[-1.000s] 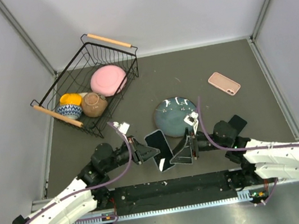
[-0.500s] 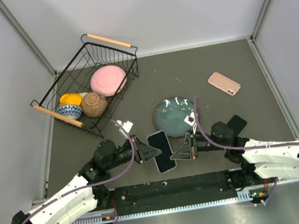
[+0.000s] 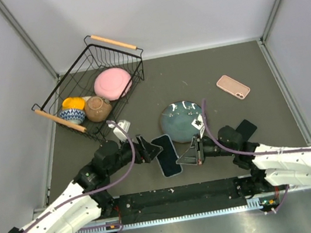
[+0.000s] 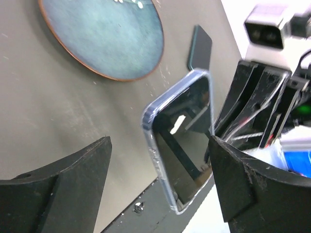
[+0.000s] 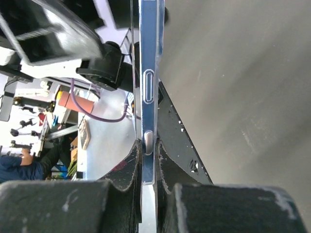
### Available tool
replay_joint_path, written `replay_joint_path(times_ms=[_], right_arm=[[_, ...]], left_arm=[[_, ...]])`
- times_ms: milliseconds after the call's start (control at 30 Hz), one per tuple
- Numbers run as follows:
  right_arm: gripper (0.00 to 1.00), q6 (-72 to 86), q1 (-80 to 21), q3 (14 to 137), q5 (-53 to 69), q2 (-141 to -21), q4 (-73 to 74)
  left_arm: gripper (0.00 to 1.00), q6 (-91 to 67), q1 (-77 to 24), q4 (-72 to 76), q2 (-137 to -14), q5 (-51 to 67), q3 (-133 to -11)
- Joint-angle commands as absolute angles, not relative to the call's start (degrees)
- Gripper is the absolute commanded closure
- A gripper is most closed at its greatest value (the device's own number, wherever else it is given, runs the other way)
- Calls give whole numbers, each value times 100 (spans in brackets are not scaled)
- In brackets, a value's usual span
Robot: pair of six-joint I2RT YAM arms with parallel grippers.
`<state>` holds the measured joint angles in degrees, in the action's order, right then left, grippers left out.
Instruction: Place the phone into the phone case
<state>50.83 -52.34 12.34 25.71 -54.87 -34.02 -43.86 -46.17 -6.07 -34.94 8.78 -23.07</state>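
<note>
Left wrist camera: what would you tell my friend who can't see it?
A shiny black phone with a pale rim is pinched at one edge by the right gripper. The left gripper stands open on either side of it, and a round blue-green plate lies on the grey table behind.

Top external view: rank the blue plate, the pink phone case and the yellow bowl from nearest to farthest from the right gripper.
1. Blue plate, mid-table, just beyond the right gripper.
2. Pink phone case, lying flat toward the far right.
3. Yellow bowl, inside the wire basket at the far left.
</note>
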Motion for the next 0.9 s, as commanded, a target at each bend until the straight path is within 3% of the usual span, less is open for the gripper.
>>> replay_joint_path(times_ms=[0, 267, 567, 867], right_arm=[[100, 5159, -5256, 1599, 2461, -5773, -3893], [100, 5563, -5256, 2047, 2514, -7336, -4701], [100, 6345, -5265, 2504, 2531, -9236, -5939], [97, 6486, -5537, 2769, 2119, -10028, -5502]], left_arm=[[12, -3727, -4597, -1748, -3401, -263, -3154], [9, -3129, -4597, -2645, -3165, -1466, -3691], [10, -3173, -4597, -3427, -2865, -1889, -4068], [8, -3190, -4597, -3955, -2751, -2303, -4307]])
